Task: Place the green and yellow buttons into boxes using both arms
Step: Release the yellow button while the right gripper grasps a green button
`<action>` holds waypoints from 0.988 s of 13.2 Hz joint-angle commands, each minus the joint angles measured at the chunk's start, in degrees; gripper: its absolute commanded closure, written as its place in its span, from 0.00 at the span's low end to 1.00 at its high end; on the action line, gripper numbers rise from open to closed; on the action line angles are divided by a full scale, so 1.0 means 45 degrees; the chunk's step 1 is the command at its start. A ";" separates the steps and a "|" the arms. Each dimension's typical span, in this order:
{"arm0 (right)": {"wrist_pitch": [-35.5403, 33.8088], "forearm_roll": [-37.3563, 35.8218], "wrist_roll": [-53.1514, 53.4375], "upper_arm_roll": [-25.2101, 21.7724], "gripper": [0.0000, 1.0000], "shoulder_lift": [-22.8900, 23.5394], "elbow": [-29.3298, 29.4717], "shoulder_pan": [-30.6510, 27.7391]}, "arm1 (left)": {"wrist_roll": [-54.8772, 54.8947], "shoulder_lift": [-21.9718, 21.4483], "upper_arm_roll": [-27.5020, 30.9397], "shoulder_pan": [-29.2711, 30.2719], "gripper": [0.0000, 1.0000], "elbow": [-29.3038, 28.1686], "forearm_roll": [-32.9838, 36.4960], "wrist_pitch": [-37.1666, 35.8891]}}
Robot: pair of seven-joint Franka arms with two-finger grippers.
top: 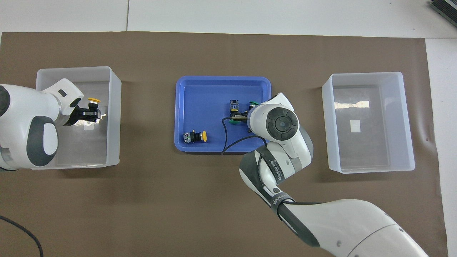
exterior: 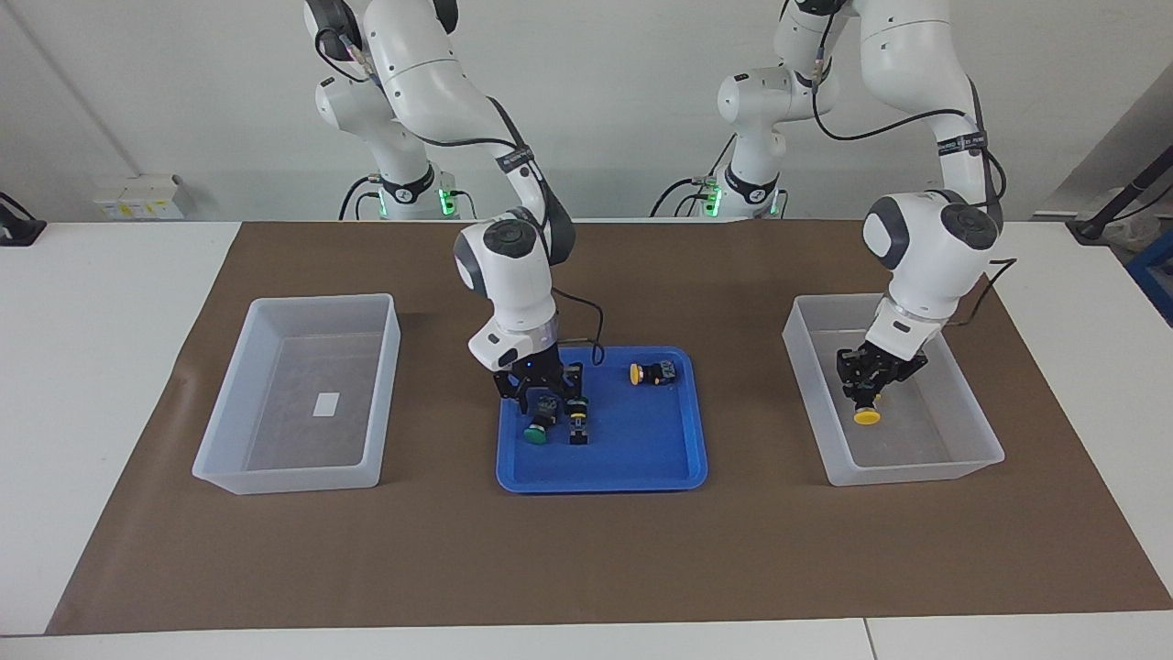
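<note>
Buttons sit in three spots. One yellow button (exterior: pixel 866 417) hangs sideways, cap away from the robots, inside the clear box (exterior: pixel 988 438) at the left arm's end of the table, and the left gripper (exterior: pixel 865 392) is pinched tight on its black body. Whether the cap touches the floor of the box cannot be told.

On the blue tray (exterior: pixel 641 467) in the middle, a second yellow button (exterior: pixel 649 373) lies on its side at the edge nearer to the robots. Farther from the robots, a green button (exterior: pixel 537 431) lies on the tray with a fourth button (exterior: pixel 577 426) just beside it; its cap does not show clearly.

The right gripper (exterior: pixel 544 401) is down on the tray at the green button. Its fingers are partly spread around the button's body, and it cannot be told if they grip it.

Another clear box (exterior: pixel 220 458) stands at the right arm's end of the table with a small white patch (exterior: pixel 326 404) on its floor. A brown mat (exterior: pixel 586 559) lies under the tray and both boxes.
</note>
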 commanded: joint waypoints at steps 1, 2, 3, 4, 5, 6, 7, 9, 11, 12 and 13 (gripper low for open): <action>0.0283 -0.0198 0.0418 -0.0006 0.51 -0.0124 -0.0219 0.0018 | -0.0078 -0.0094 -0.0024 -0.0012 0.53 -0.0063 -0.0065 0.0190; 0.0263 -0.0198 0.0418 -0.0006 0.77 -0.0124 -0.0219 0.0018 | -0.0078 0.0041 -0.0043 -0.0071 0.39 0.0287 -0.0065 -0.0083; 0.0224 -0.0198 0.0418 -0.0006 1.00 -0.0163 -0.0219 0.0018 | -0.0097 0.0178 -0.0044 -0.0111 0.26 0.1025 -0.0065 -0.0859; 0.0185 -0.0198 0.0398 -0.0006 1.00 -0.0202 -0.0200 -0.0001 | -0.0097 0.0334 -0.0044 -0.0130 0.16 0.1903 -0.0065 -0.1892; 0.0108 -0.0198 0.0398 -0.0025 1.00 -0.0318 -0.0122 -0.0002 | -0.0097 0.0548 -0.0063 -0.0150 0.12 0.3014 -0.0065 -0.3101; -0.0164 -0.0179 0.0418 -0.0025 1.00 -0.0609 -0.0006 -0.0060 | -0.0155 0.0628 -0.0063 -0.0266 0.12 0.4069 -0.0065 -0.4428; -0.0785 -0.0179 0.0398 -0.0064 1.00 -0.0941 0.0228 -0.0176 | -0.0562 0.0725 -0.0044 -0.0557 0.12 0.5124 -0.0065 -0.5601; -0.1804 -0.0198 0.0205 -0.0103 1.00 -0.1760 0.0386 -0.0585 | -0.3440 0.0823 -0.0024 -0.1648 0.14 0.6457 0.0013 -0.7169; -0.2292 -0.0198 -0.0088 -0.0084 1.00 -0.2581 0.0269 -0.1248 | -0.5633 0.0785 -0.0024 -0.2665 0.14 0.6580 -0.0025 -0.7468; -0.2721 -0.0179 -0.0477 -0.0084 1.00 -0.2952 0.0250 -0.1600 | -0.6688 0.0804 -0.0063 -0.2998 0.15 0.6541 -0.0084 -0.7333; -0.3228 -0.0179 -0.0887 -0.0084 1.00 -0.3362 0.0191 -0.1970 | -0.7781 0.0785 -0.0082 -0.3408 0.16 0.6444 -0.0084 -0.7216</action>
